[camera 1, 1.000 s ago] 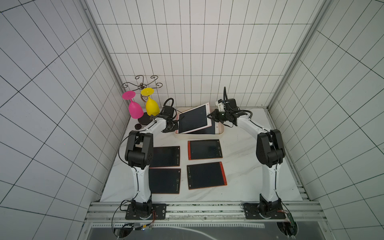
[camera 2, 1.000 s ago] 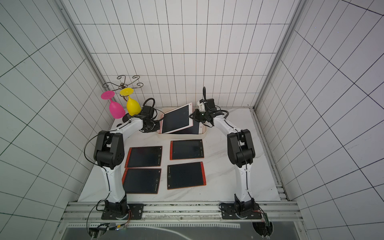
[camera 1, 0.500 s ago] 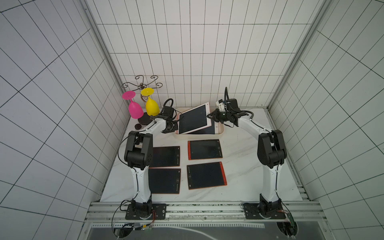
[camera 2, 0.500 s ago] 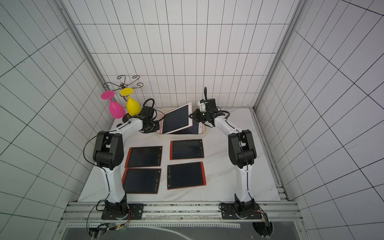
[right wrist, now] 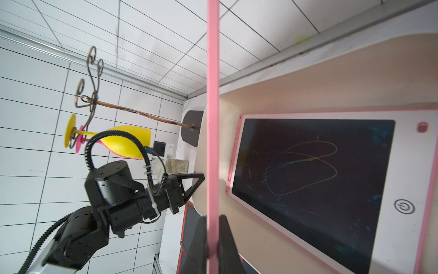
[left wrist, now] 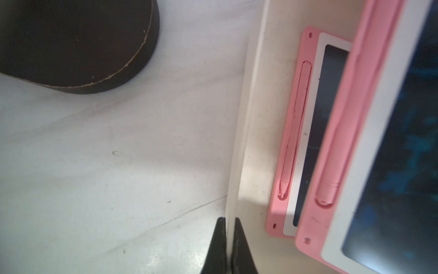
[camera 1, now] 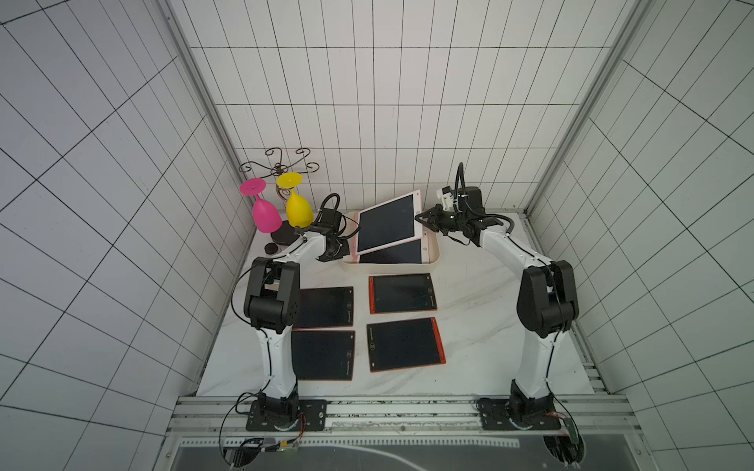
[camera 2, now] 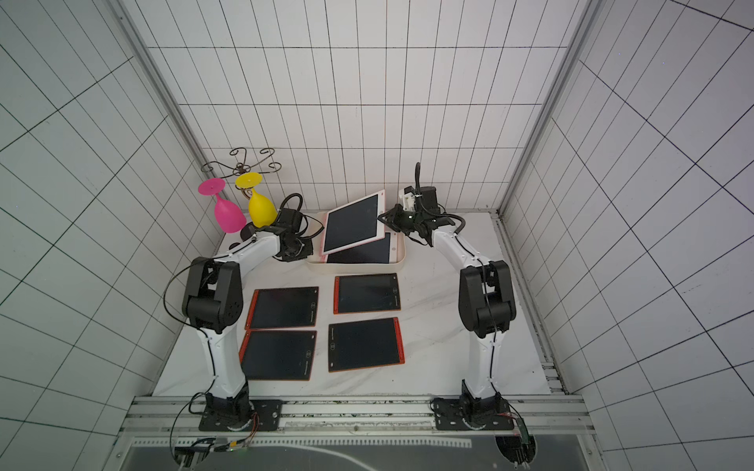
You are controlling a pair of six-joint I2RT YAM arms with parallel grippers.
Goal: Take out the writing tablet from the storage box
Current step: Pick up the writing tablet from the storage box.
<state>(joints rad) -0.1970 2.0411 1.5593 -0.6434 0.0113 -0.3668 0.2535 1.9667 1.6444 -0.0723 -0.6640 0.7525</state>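
R pincer (right wrist: 213, 216) is clamped on the pink edge of the writing tablet (camera 1: 389, 224), holding it lifted & tilted above the storage box (camera 1: 391, 267), its far end raised, its near-left corner low over the box's left side; whether that corner touches anything I can't tell. L pincer (left wrist: 228, 219) is shut on the box's left wall, one finger inside, one outside. The box sits at the back-centre of the desk (camera 1: 469, 326). A second tablet (camera 1: 391, 255), also pink-framed, lies flat in the box under the lifted one, w/ faint scribbles on its dark screen. Four orange-framed tablets (camera 1: 402, 293) lie flat on the desk in front of the box, in 2 rows. At back left a pink goblet (camera 1: 265, 216) & a yellow goblet (camera 1: 299, 210) hang upside down from a wire stand (camera 1: 279, 165).
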